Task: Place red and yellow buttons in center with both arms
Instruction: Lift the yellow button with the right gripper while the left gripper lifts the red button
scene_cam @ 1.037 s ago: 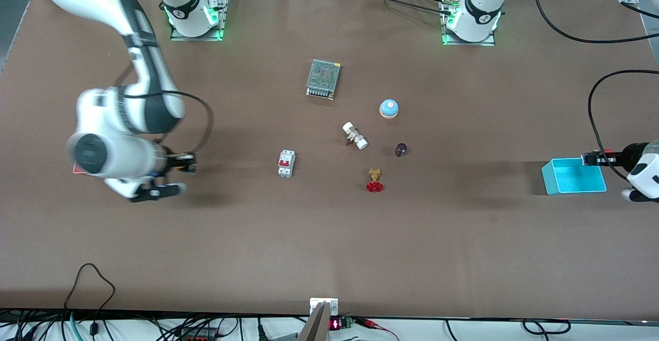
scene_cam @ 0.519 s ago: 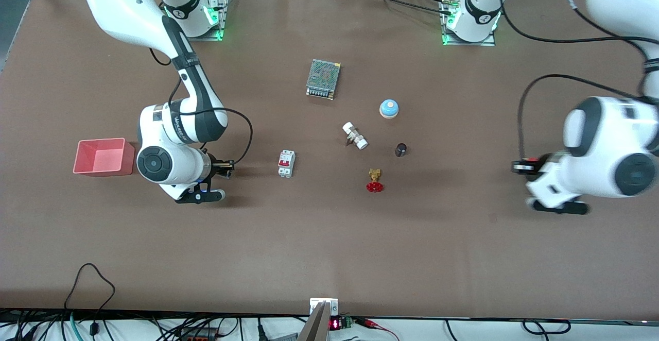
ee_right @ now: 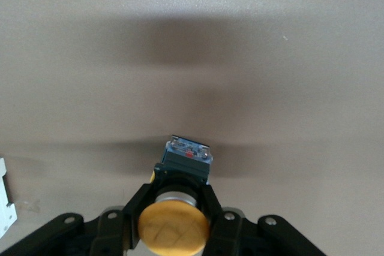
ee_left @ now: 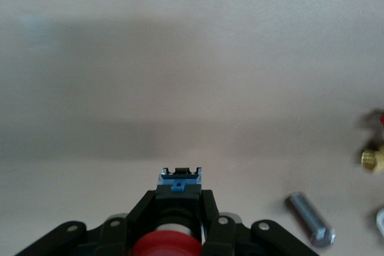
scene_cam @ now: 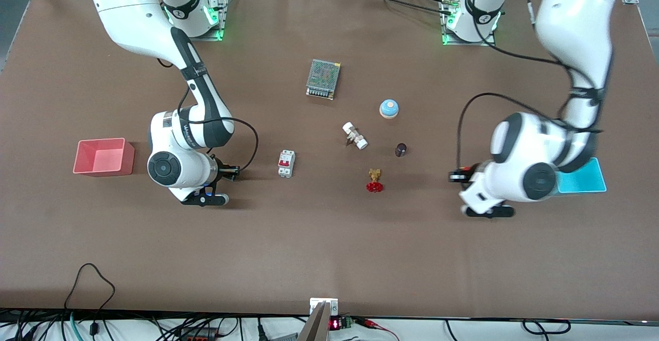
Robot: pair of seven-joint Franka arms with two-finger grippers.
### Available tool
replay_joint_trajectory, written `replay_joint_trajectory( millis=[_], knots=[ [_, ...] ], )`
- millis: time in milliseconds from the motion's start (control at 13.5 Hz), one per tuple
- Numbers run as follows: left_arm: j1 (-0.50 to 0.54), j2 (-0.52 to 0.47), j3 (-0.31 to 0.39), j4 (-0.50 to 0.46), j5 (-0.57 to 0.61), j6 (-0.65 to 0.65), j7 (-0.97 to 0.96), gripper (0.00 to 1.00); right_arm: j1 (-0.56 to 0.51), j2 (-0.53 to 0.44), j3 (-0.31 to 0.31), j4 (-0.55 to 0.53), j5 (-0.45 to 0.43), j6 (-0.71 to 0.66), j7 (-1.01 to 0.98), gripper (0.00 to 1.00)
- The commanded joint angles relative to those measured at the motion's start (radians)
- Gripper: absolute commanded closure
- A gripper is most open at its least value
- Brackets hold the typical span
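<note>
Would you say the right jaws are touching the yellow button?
Touching: in the right wrist view the right gripper has its jaws clamped on the yellow button.

The brown counter (scene_cam: 329, 248) is strewn mid-frame with a metal box (scene_cam: 323, 79), bell (scene_cam: 389, 108), breaker (scene_cam: 286, 163) and valve (scene_cam: 375, 180); bins sit at each side.

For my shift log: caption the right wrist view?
Right gripper shut on the yellow button, carried above the bare brown table.
</note>
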Motion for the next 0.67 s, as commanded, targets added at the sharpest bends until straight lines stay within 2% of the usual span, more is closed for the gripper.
replay_joint_trajectory(
  millis=[0,296,444,593],
  knots=[
    [-0.041,-0.023,0.013,-0.152,0.009,0.181,-0.081,0.70,0.014,0.025,-0.011,0.017,0.018,0.015,0.041,0.00],
    [-0.054,-0.020,0.013,-0.180,0.010,0.223,-0.102,0.69,0.005,-0.014,-0.016,0.078,0.020,-0.002,0.034,0.00],
    [-0.051,-0.018,0.013,-0.188,0.009,0.225,-0.102,0.57,0.003,-0.099,-0.022,0.078,0.015,-0.053,0.031,0.00],
    [-0.053,-0.015,0.015,-0.208,0.010,0.258,-0.104,0.53,-0.014,-0.201,-0.025,0.078,0.007,-0.119,0.027,0.00]
  ],
)
